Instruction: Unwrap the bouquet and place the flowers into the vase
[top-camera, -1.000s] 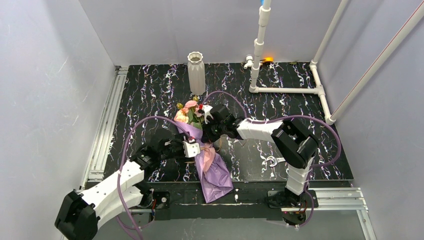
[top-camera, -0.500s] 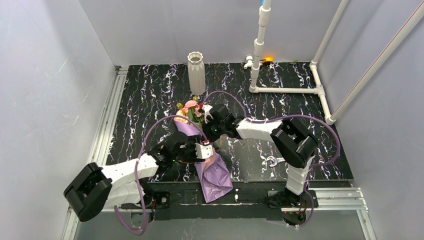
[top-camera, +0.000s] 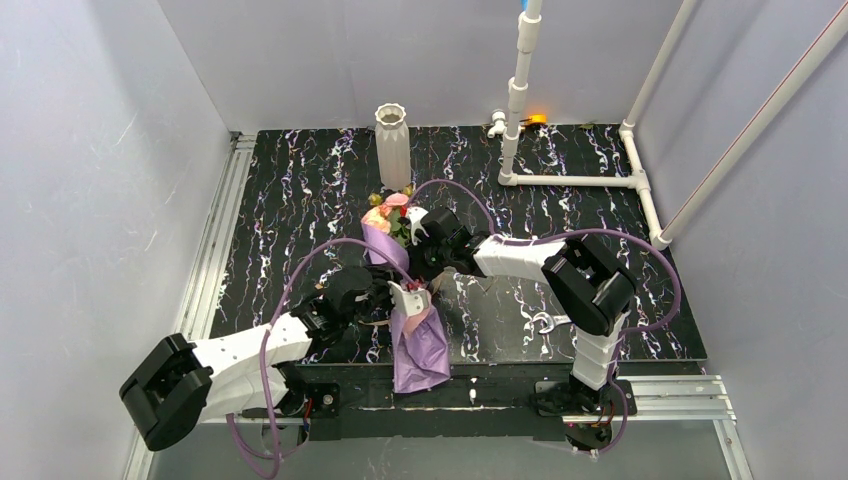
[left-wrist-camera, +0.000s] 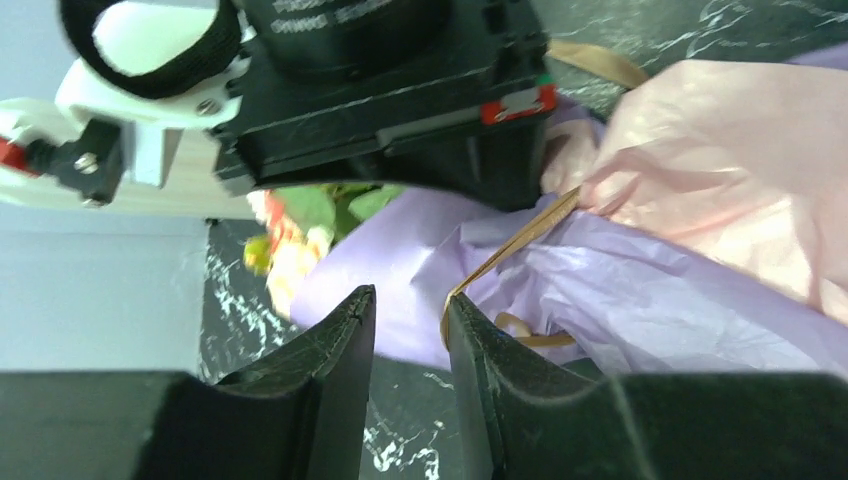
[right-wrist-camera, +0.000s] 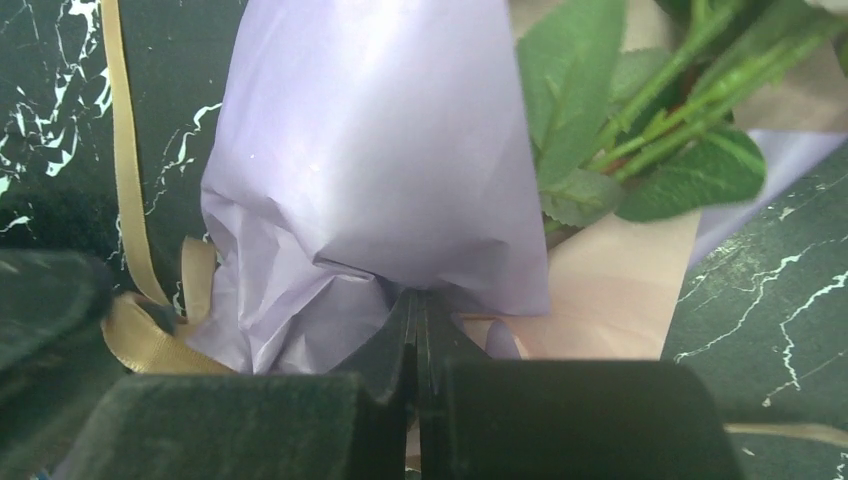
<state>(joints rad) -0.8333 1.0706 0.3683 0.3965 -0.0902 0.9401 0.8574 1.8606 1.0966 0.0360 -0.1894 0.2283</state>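
Bouquet (top-camera: 405, 300) lies wrapped, flower heads near the vase (top-camera: 392, 145); its ribbon (left-wrist-camera: 510, 240) meets my left gripper (left-wrist-camera: 410, 310), jaws narrowly parted; right gripper (right-wrist-camera: 416, 305) jaws pressed together against purple paper (right-wrist-camera: 370, 150); I should seat the ribbon deeper before pulling.

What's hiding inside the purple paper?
Pink and peach roses poke out of the purple paper, with green leaves and stems. The lower stems are hidden by the wrapping.
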